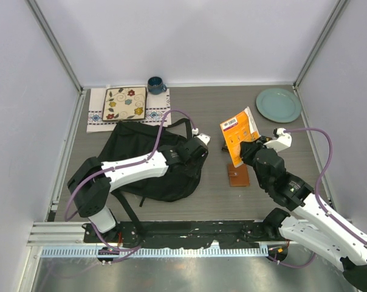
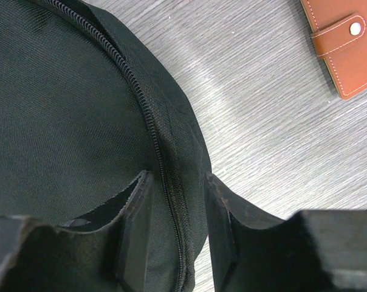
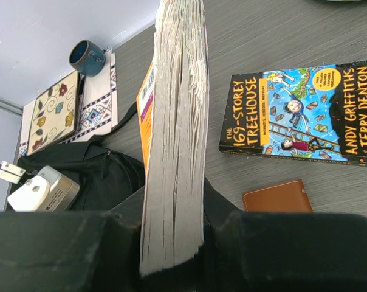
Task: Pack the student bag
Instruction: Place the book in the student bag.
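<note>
Nearest me, the left end effector (image 2: 176, 182) sits down on the right edge of the student bag (image 1: 171, 182). Its 2 fingers (image 2: 135, 213) straddle the zip seam with a fold of fabric between them, but I cannot tell whether they are pinching it or are only set around it. The bag lies flat on the tabletop (image 1: 214, 109), left of centre. It is black, soft and slumped, with its straps trailing toward me, and from here I cannot say whether the zip is undone. To its right the right end effector (image 3: 171, 225) is clenched on the orange book (image 1: 239, 137), holding it upright by the side edge with the pages facing its wrist camera. Just below that book the brown wallet (image 1: 237, 176) lies flat with its snap closed. The Treehouse paperback (image 3: 305, 115) lies face up beyond it in the right wrist view. Further back are the green plate (image 1: 279, 104) on the right, and the blue mug (image 1: 155, 85) and flowered mat (image 1: 124, 104) behind the bag. I judge the packing barely started: I see nothing inside the bag, 1 book is lifted, and the mouth needs opening before anything goes in.
</note>
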